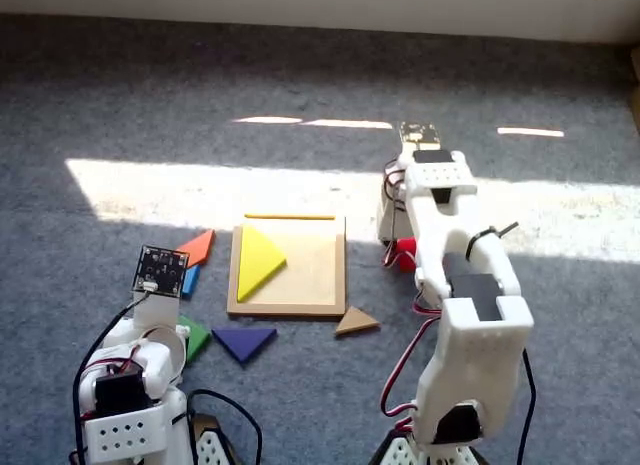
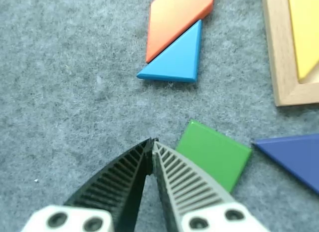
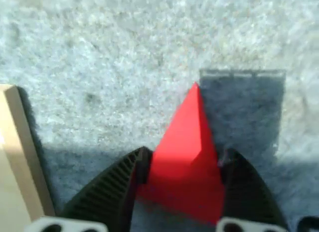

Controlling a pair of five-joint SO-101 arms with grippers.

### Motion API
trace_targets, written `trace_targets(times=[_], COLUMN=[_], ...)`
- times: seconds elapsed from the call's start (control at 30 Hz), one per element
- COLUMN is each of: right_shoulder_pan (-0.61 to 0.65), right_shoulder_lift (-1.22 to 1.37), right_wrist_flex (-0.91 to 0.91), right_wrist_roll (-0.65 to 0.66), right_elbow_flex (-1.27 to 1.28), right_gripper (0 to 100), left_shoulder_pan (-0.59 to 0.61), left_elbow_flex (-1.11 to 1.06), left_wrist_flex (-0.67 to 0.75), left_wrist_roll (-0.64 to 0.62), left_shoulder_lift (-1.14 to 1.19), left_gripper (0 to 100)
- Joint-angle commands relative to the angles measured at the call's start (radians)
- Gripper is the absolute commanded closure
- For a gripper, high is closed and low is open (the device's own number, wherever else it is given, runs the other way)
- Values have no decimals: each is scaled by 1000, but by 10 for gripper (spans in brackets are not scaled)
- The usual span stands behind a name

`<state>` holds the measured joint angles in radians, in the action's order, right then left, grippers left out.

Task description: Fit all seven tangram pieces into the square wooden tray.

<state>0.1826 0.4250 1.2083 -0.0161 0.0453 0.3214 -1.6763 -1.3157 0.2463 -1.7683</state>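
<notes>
1. Grey felt covers the table (image 1: 90,105), with a sunlit band across its middle. The square wooden tray (image 1: 287,310) sits centrally and holds a yellow triangle (image 1: 256,260). On the tray's left-edge side lie an orange parallelogram (image 1: 198,247), a light-blue triangle (image 1: 189,280) and a green square (image 1: 197,337), the square partly hidden by the left arm. A navy triangle (image 1: 243,341) and a brown triangle (image 1: 356,322) lie toward the table's near edge. The right arm covers most of a red triangle (image 1: 405,253).
2. Left wrist view: the left pincer (image 2: 152,142) has its jaws together and empty, tips just beside the green square (image 2: 214,154). The navy triangle (image 2: 294,154) and the tray are cut off.
3. Right wrist view: the right pincer (image 3: 182,164) is closing around the red triangle (image 3: 187,152), near the tray's rim (image 3: 25,152).
</notes>
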Motion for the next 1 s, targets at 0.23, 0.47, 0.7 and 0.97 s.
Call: trace_targets(times=[0.23, 0.47, 0.7, 0.97], right_shoulder_pan=[21, 24, 36, 189], right_shoulder_lift=[-15, -166, -298, -427], right_wrist_flex=[84, 185, 341, 300], right_wrist_roll=[132, 199, 199, 199], right_elbow_flex=[-30, -64, -61, 216], right_gripper=[951, 985, 759, 707], left_shoulder_pan=[12, 12, 12, 12], left_elbow_flex=[-21, -21, -21, -21], left_wrist_flex=[-6, -6, -6, -6], left_wrist_roll=[-6, -6, -6, -6], left_shoulder_lift=[-22, -22, -22, -22], left_gripper=[994, 994, 994, 994])
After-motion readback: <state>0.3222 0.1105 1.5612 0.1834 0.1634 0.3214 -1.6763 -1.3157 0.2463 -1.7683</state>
